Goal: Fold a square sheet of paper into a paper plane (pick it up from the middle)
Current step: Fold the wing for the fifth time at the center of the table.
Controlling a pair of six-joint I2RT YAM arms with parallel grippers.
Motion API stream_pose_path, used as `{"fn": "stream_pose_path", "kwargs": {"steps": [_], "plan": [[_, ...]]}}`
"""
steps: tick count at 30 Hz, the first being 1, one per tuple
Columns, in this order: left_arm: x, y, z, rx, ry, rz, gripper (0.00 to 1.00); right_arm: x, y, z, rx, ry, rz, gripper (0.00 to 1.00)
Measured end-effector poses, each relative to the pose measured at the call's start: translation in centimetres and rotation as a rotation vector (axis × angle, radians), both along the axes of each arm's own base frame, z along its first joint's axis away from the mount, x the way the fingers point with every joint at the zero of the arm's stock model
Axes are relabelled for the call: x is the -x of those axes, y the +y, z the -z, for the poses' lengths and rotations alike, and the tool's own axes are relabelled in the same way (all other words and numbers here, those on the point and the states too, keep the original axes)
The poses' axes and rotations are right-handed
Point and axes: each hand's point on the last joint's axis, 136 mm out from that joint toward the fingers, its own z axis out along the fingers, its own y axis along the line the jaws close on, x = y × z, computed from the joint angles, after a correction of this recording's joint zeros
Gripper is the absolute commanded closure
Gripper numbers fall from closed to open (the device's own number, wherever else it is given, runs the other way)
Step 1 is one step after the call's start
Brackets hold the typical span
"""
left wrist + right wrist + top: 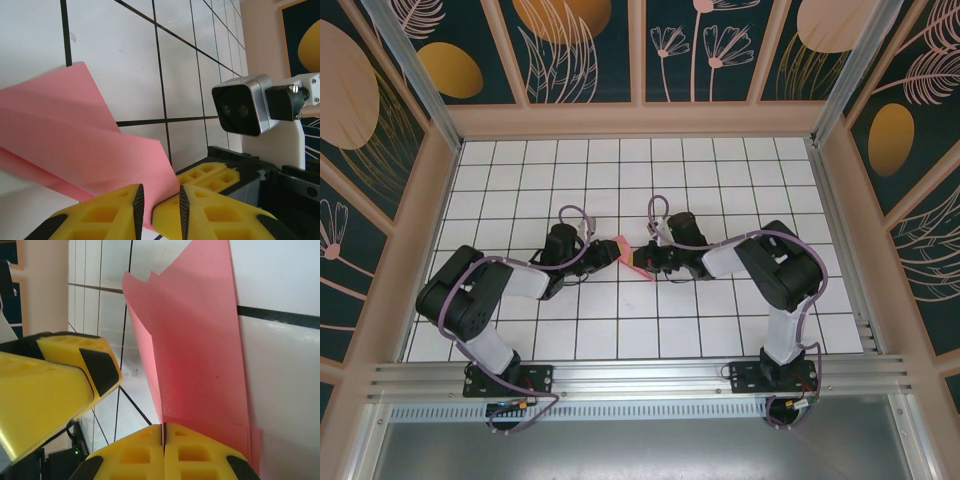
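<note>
Right wrist: right gripper clenched on paper; left gripper partly open beside it; opposing pulls could tear it.

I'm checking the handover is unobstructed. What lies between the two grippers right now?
The folded pink paper spans the gap between the left gripper and the right gripper, seen in the top view. The right wrist view shows that gripper's fingers shut on it.
</note>
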Motion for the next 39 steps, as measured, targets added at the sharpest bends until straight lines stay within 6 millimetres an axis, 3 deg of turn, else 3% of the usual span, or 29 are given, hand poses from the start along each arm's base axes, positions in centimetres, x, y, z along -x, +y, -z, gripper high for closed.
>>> {"fn": "stream_pose_path", "kwargs": {"steps": [12, 39], "plan": [[0.3, -0.4, 1.4, -0.003, 0.029, 0.019, 0.73, 0.3, -0.7, 2.1, 0.033, 0.135, 0.056, 1.00], [0.0, -1.5, 3.3, -0.010, 0.068, 0.047, 0.78, 0.2, -0.8, 2.2, 0.037, 0.158, 0.063, 1.00]]}}
